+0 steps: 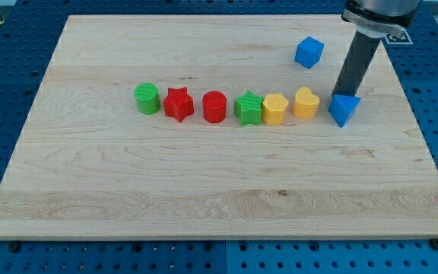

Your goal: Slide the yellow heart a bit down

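Note:
The yellow heart (306, 103) stands in a row of blocks across the middle of the wooden board (204, 198). To its left is a yellow hexagon (275, 109), touching or nearly touching it. To its right is a blue triangular block (344, 109). My tip (343, 93) is at the upper edge of that blue triangular block, a short way to the right of the yellow heart and not touching the heart.
Further left in the row are a green star (248, 108), a red cylinder (214, 106), a red star (178, 103) and a green cylinder (147, 99). A blue cube (309, 52) lies near the view's top right. The board's right edge is near my tip.

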Robot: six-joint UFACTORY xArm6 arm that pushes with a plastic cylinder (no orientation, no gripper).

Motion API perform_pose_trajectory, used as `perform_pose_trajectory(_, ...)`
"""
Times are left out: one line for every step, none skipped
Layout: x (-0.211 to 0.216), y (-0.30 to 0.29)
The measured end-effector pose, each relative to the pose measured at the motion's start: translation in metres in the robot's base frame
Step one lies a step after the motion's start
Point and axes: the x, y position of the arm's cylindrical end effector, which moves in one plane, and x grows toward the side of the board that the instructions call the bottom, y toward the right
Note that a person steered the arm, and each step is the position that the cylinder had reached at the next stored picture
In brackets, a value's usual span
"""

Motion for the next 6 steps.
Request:
perform_pose_trajectory(-0.028,-0.014)
perform_pose_trajectory(-0.039,-0.048)
perform_pose_trajectory(-0.033,-0.064)
perform_pose_trajectory(-0.02,-0.065)
perform_pose_trajectory(-0.015,-0.069)
perform_pose_trajectory(-0.014,-0.074)
